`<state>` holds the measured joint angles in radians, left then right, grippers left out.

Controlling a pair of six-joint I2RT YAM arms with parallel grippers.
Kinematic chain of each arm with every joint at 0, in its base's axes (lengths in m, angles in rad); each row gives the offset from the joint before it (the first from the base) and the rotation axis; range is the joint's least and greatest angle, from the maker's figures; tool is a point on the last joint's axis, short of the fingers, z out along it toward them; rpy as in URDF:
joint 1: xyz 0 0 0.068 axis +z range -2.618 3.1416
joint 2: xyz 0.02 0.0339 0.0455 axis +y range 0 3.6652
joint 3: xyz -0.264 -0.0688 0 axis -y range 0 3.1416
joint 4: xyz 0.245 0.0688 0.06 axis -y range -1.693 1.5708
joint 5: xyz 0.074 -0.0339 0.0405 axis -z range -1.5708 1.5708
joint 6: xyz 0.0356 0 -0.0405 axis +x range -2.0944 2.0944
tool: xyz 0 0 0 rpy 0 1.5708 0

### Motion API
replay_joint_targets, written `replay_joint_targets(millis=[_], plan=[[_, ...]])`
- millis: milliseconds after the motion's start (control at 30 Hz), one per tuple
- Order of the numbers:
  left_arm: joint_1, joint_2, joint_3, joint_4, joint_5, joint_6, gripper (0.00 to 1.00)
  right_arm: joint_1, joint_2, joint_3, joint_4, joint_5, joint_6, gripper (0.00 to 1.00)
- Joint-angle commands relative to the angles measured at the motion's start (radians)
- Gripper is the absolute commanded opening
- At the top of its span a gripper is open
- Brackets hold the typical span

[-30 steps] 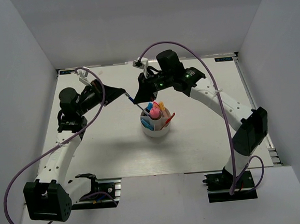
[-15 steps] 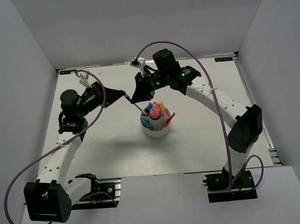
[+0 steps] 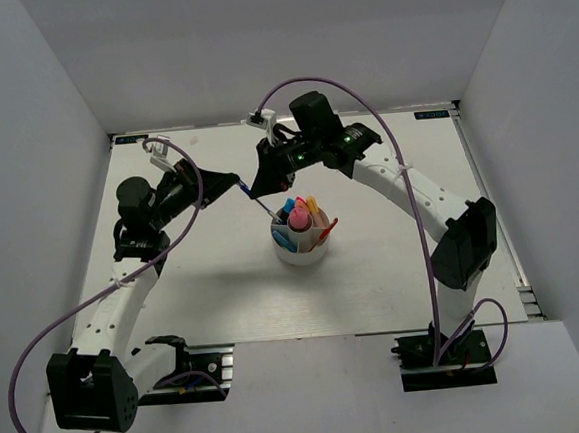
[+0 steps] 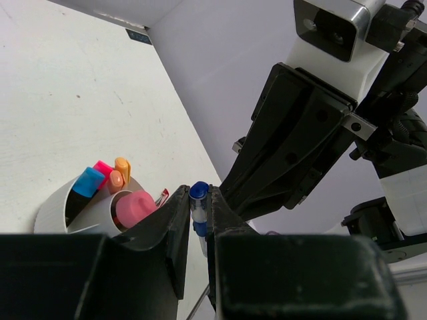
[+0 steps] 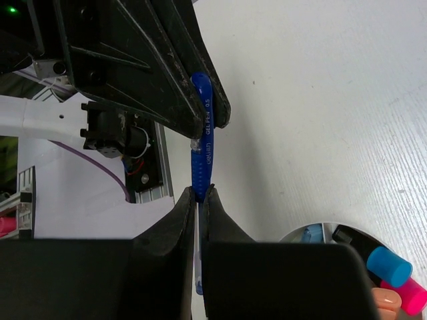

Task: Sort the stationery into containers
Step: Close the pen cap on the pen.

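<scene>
Worktop (image 3: pixel 225 292): flat, white, matt; pale wall panels (image 3: pixel 57 195) stand along its left, far and right edges | Resting on it: one round white cup (image 3: pixel 301 258), upright, near the middle | Near edge: two arm bases (image 3: pixel 176 371), side by side, well apart

Much of blue pen (image 5: pixel 203 133) is hidden between right gripper (image 5: pixel 199 195) fingers. Part of white cup (image 4: pixel 57 208) is blocked by left gripper (image 4: pixel 197 192).
</scene>
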<state>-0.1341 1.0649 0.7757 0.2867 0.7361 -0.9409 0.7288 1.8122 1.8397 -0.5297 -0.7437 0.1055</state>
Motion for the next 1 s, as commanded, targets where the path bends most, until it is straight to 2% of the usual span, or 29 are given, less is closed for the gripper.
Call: replay_joint_targets(millis=[0,967], plan=[[-0.029,-0.005,-0.041,-0.072,0.069,0.021,0.00,0.003,0.007,0.107,0.149,-0.042,0.023,0.00],[-0.065,-0.003,-0.062,-0.101,0.078,0.022,0.00,-0.003,0.070,0.219,0.185,-0.020,0.049,0.00]])
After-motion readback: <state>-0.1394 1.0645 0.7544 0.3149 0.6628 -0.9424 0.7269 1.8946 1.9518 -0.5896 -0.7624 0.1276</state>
